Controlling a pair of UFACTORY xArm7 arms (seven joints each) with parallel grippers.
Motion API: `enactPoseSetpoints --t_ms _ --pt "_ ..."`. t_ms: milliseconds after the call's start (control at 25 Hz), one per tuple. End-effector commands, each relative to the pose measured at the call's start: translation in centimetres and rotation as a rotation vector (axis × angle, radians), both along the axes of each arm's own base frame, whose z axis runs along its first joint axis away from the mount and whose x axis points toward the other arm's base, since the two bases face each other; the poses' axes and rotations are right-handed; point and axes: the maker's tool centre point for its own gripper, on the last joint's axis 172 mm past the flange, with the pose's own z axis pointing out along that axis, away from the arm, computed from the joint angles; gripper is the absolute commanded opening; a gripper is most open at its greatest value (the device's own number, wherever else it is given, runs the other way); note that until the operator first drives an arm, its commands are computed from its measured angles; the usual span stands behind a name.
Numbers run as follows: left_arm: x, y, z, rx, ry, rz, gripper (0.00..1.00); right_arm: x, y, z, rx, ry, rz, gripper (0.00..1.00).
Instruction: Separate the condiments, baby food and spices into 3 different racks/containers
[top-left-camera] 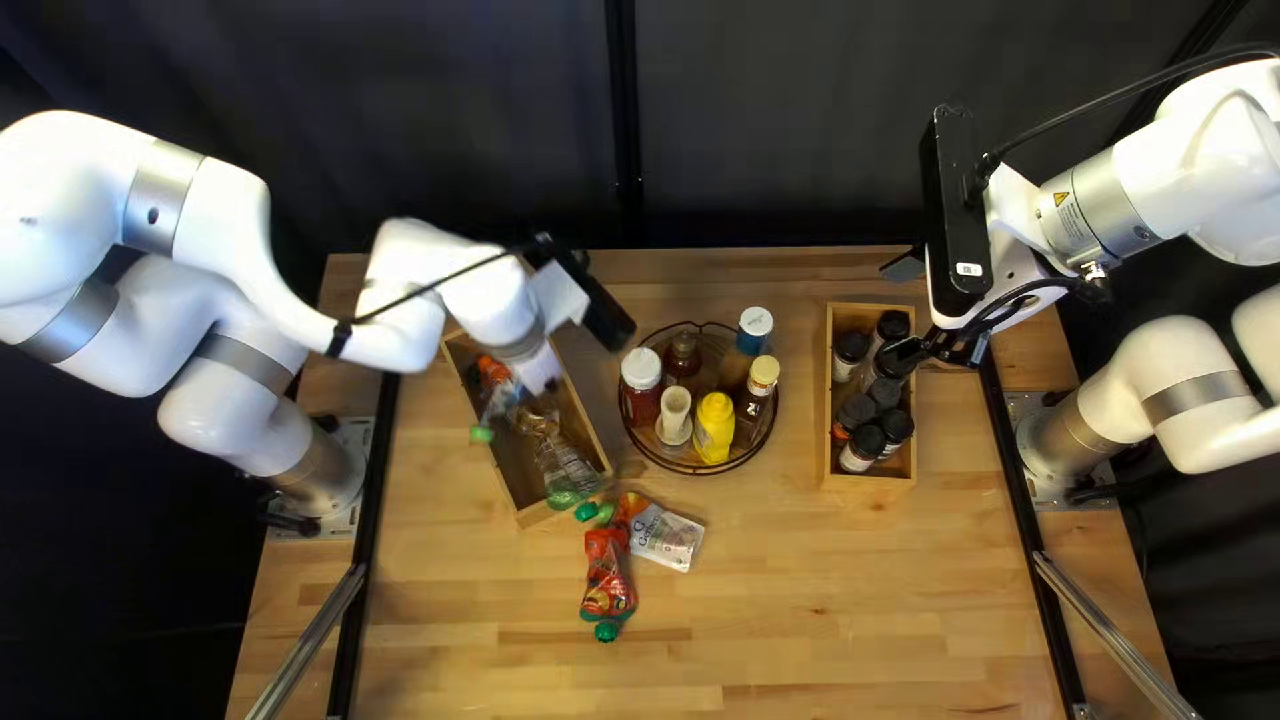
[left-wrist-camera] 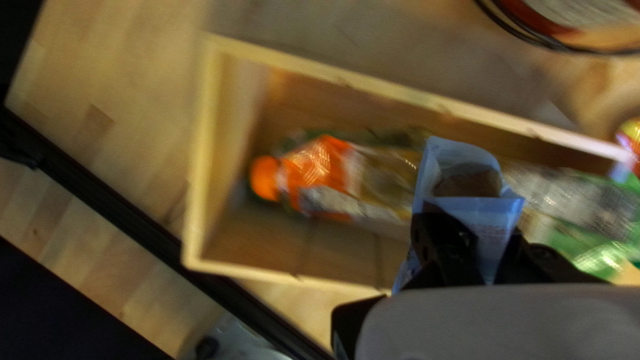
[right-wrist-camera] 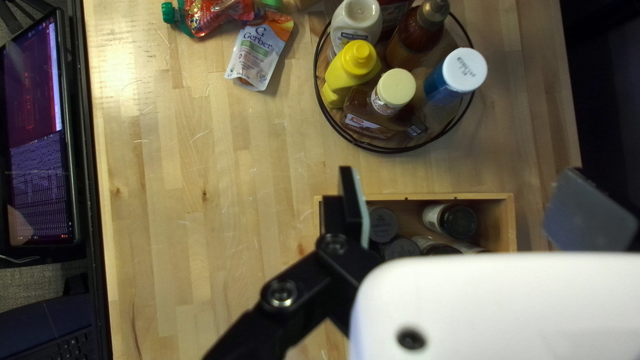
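Note:
My left gripper point(top-left-camera: 536, 367) is over the left wooden box point(top-left-camera: 514, 487); in the left wrist view my left gripper point(left-wrist-camera: 477, 247) is shut on a pale-blue pouch point(left-wrist-camera: 467, 167). An orange-capped pouch point(left-wrist-camera: 317, 173) and a green-ended one point(left-wrist-camera: 583, 207) lie in that box. Outside it are a red pouch point(top-left-camera: 608, 574) and a white pouch point(top-left-camera: 667, 536). A round wire rack point(top-left-camera: 694, 467) holds condiments, including a yellow bottle point(top-left-camera: 715, 427). My right gripper point(top-left-camera: 903, 310) is at the right box point(top-left-camera: 870, 479) of spice jars; in the right wrist view my right gripper point(right-wrist-camera: 460, 200) stands open, nothing between its fingers.
Black rails point(top-left-camera: 360, 547) run along both sides of the table point(top-left-camera: 800, 614). At the near edge, the right wrist view shows a screen point(right-wrist-camera: 37, 133) and part of a keyboard point(right-wrist-camera: 73, 343). The round rack stands between the two wooden boxes.

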Motion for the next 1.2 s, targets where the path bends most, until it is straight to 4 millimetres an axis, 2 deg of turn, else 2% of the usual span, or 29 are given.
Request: enactPoseSetpoints --t_ms 40,120,160,200,240,400,480,520,600,640,720,880,920,1120,1200 --pt "-0.2 0.0 -0.6 0.032 -0.027 0.071 0.06 0.0 0.0 0.0 0.0 0.0 0.0 1.0" --pt "-0.4 -0.1 -0.8 0.049 -0.032 0.1 0.15 0.0 0.0 0.0 0.0 0.0 0.0 1.0" --pt "-0.5 -0.1 -0.8 0.056 -0.033 0.112 0.62 0.0 0.0 0.0 0.0 0.0 0.0 1.0" --pt "-0.5 -0.1 -0.9 0.059 -0.033 0.119 0.9 0.0 0.0 0.0 0.0 0.0 0.0 1.0" --pt "-0.6 -0.2 -1.0 0.067 -0.029 0.137 1.0 0.0 0.0 0.0 0.0 0.0 0.0 1.0" --pt "0.1 -1.7 -0.3 0.08 -0.002 0.146 1.0 0.0 0.0 0.0 0.0 0.0 0.0 1.0" --pt "1.6 -4.4 0.6 0.068 0.02 0.106 1.0 0.0 0.0 0.0 0.0 0.0 0.0 1.0" --pt "2.9 -6.9 1.1 0.049 0.039 0.049 1.0 0.0 0.0 0.0 0.0 0.0 0.0 1.0" --pt "4.3 -10.2 1.4 0.018 0.062 -0.044 1.0 0.0 0.0 0.0 0.0 0.0 0.0 1.0" --pt "5.2 -12.7 1.4 -0.017 0.077 -0.143 1.0 0.0 0.0 0.0 0.0 0.0 0.0 1.0" --pt "6.3 -16.6 0.8 -0.076 0.098 -0.316 1.0 0.0 0.0 0.0 0.0 0.0 0.0 1.0" --pt "7.3 -21.6 0.5 -0.155 0.105 -0.591 1.0 0.0 0.0 0.0 0.0 0.0 0.0 1.0" --pt "7.7 -23.3 0.4 -0.175 0.104 -0.689 1.0 0.0 0.0 0.0 0.0 0.0 0.0 1.0" --pt "9.3 -28.0 -0.8 -0.249 0.13 -1.079 1.0 0.0 0.0 0.0 0.0 0.0 0.0 1.0" --pt "9.8 -28.9 -1.4 -0.255 0.14 -1.203 1.0 0.0 0.0 0.0 0.0 0.0 0.0 1.0"
